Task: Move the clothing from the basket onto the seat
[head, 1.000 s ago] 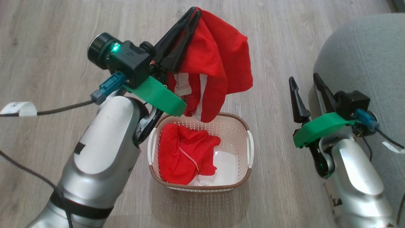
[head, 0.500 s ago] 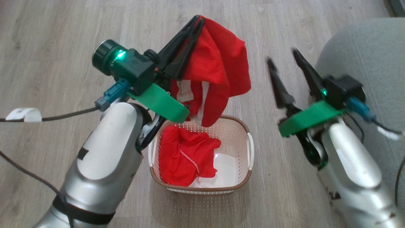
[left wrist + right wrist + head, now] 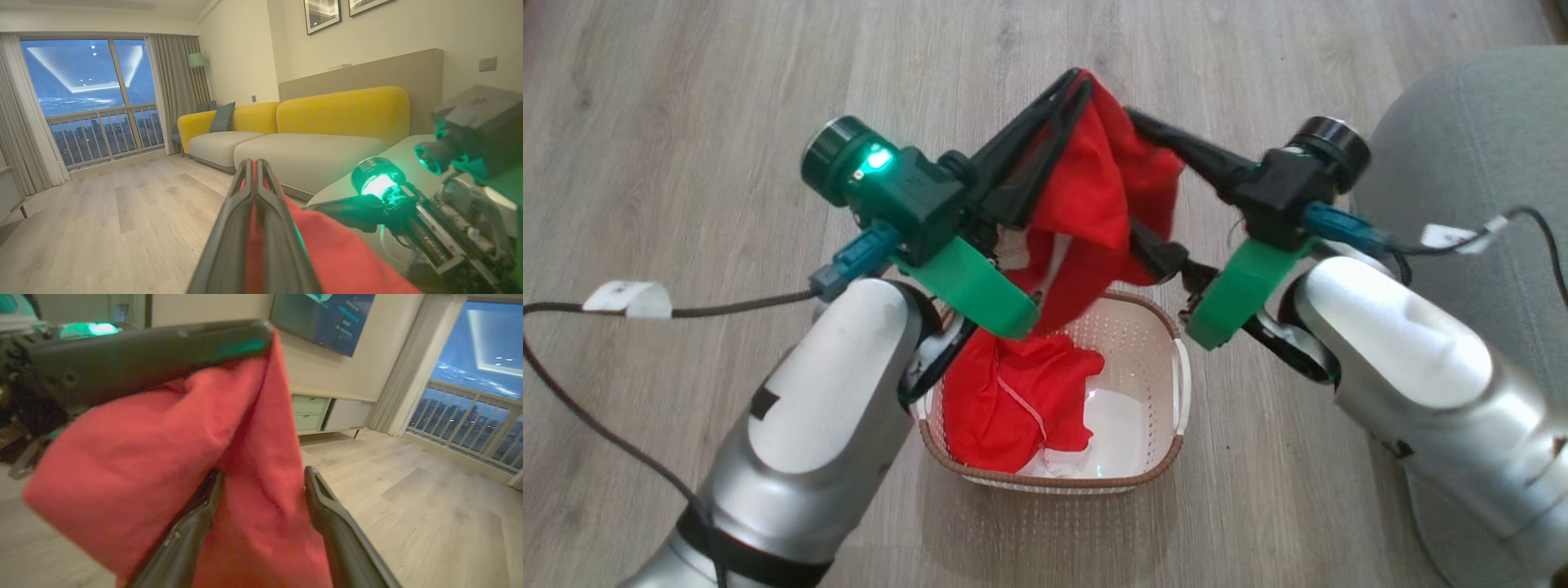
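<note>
Closest to me, the basket (image 3: 1152, 469) sits on the floor with one red garment (image 3: 1005, 400) bunched inside. Above it, my left gripper (image 3: 1072, 82) is clamped tight on a second red garment (image 3: 1107, 188), which hangs clear of the rim. My right gripper (image 3: 264, 473) stands wide, a finger either side of that hanging cloth, gripping nothing. I judge the lift done. Next comes a handover to my right gripper.

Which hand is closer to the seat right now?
Right. The right hand straddles the lifted red garment, open, on its side facing the seat; the left hand, shut on that garment, is farther away.
</note>
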You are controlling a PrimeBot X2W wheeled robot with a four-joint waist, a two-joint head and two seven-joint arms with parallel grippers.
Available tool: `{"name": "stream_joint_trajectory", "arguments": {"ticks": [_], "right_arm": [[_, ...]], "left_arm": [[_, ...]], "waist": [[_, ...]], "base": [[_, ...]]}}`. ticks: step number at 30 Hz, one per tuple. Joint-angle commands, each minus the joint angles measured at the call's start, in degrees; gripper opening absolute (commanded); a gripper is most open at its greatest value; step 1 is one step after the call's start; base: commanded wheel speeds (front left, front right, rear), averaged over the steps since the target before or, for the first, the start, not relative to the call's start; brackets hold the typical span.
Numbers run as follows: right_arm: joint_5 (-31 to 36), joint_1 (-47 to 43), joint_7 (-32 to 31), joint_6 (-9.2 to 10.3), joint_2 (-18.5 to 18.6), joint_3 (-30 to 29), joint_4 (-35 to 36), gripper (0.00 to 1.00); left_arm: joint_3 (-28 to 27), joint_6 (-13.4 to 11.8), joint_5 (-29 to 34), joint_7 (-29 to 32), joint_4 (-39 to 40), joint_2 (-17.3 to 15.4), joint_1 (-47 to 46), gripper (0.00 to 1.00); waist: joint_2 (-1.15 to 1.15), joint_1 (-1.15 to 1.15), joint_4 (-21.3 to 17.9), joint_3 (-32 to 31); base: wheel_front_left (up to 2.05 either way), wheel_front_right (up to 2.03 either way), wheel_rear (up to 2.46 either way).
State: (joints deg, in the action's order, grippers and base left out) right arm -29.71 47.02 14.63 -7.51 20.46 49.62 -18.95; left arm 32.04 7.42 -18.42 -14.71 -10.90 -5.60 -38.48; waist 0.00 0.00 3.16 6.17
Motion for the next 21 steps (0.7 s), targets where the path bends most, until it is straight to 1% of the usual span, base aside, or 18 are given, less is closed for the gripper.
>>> {"name": "stream_joint_trajectory", "arguments": {"ticks": [1, 4, 8, 10, 11, 12, 14, 21], "right_arm": [[-0.57, 1.32, 0.37, 0.02, -0.01, 0.22, 1.05, 1.00], [-4.50, 4.68, 0.37, 0.02, 0.99, 7.08, -2.14, 1.00], [-10.96, 8.96, 0.35, 0.02, 0.94, 16.91, -6.76, 1.00], [-13.87, 10.46, 0.35, 0.02, 0.22, 19.79, -8.40, 1.00], [-14.98, 10.99, 0.36, 0.02, -0.22, 20.20, -8.77, 1.00], [-15.82, 11.29, 0.36, 0.02, -0.54, 20.54, -9.20, 0.97], [-16.71, 11.55, 0.36, 0.02, -1.07, 20.09, -9.31, 0.00], [-16.55, 8.71, 0.36, 0.02, -1.02, 15.26, -9.79, 0.00]], "left_arm": [[-1.55, 0.07, -0.63, -0.29, 2.24, -0.67, -2.26, 0.00], [-0.29, 0.07, -1.18, -0.29, 2.65, -0.81, -2.62, 0.00], [0.96, 0.07, -1.67, -0.29, 2.97, -0.81, -2.82, 0.00], [1.41, 0.07, -1.92, -0.29, 3.03, -0.73, -2.83, 0.00], [1.58, 0.07, -2.00, -0.29, 3.05, -0.72, -2.84, 0.00], [1.72, 0.07, -2.10, -0.29, 3.02, -0.72, -2.82, 0.00], [1.85, 0.07, -2.27, -0.29, 2.86, -0.78, -2.76, 0.00], [0.68, 0.07, -2.15, -0.29, 1.93, -0.98, -2.37, 0.00]], "waist": [[0.00, 0.00, 0.10, 0.10], [0.00, 0.00, 0.48, 0.37], [0.00, 0.00, 0.98, 0.63], [0.00, 0.00, 1.27, 0.80], [0.00, 0.00, 1.39, 0.90], [0.00, 0.00, 1.52, 0.99], [0.00, 0.00, 1.72, 1.18], [0.00, 0.00, 1.48, 1.46]], "base": [[0.00, 0.00, 0.00], [0.00, 0.00, 0.00], [0.00, 0.00, 0.00], [0.00, 0.00, 0.00], [0.00, 0.00, 0.00], [0.00, 0.00, 0.00], [0.00, 0.00, 0.00], [0.00, 0.00, 0.00]]}}
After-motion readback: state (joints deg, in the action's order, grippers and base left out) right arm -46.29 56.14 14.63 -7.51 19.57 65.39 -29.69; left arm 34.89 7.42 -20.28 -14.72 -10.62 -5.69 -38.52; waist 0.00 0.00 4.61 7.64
